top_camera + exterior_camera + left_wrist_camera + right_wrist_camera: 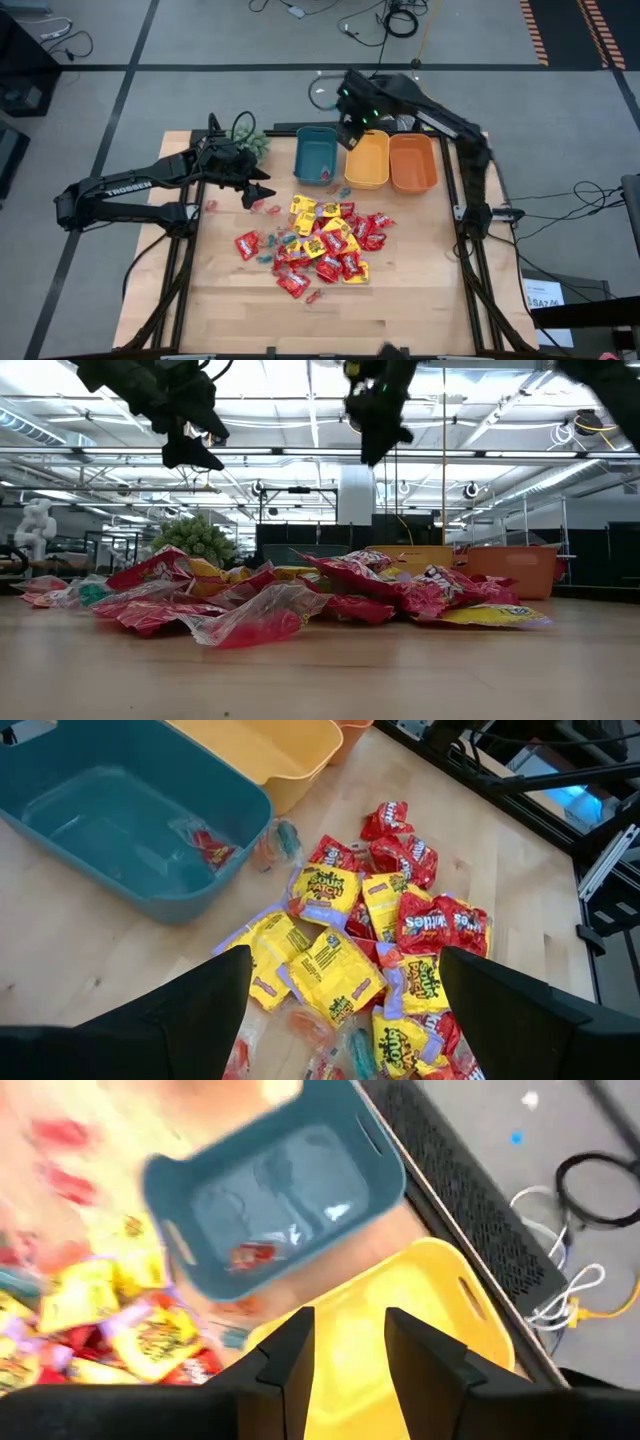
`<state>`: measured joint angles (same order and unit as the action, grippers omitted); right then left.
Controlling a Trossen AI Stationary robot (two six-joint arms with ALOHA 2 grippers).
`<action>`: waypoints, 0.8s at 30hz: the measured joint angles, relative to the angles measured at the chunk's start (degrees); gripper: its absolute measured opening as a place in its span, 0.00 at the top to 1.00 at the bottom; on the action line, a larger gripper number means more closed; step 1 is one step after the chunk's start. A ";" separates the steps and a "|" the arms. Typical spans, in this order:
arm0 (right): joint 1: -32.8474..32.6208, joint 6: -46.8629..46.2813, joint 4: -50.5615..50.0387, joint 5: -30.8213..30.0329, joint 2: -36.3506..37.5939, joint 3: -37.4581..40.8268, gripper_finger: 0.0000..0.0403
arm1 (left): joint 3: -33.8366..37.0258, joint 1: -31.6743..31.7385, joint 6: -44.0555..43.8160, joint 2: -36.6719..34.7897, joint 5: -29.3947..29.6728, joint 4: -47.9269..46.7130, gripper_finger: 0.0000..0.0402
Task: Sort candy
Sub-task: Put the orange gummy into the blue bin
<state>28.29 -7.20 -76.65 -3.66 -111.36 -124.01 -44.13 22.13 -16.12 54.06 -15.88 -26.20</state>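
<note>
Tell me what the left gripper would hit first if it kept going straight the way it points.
Probably the candy pile: the open left gripper aims at its yellow packets. The teal bin sits off to one side. Depth is uncertain.

Both arms are black and built from long, slim segments. The left arm [120,190] carries the white word TROSSEN on its side. The right arm [440,120] shows small green lights near its wrist, perhaps status lamps. The fingers [190,1010] are matte black and flat.
</note>
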 joint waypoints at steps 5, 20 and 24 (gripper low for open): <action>-10.23 -16.61 12.61 -8.33 18.08 25.77 0.72 | -0.01 0.00 0.00 0.01 0.05 -0.88 0.17; -33.20 -61.01 49.02 -8.11 48.52 79.60 0.72 | -0.01 0.00 -0.02 0.02 0.11 1.21 0.17; -35.44 -62.98 50.52 -8.63 48.79 81.84 0.72 | -0.01 0.00 -0.10 0.01 0.13 3.19 0.17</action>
<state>-7.15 -70.19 -26.13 -12.28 -62.57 -42.17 -44.14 22.13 -16.22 54.08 -15.75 -23.01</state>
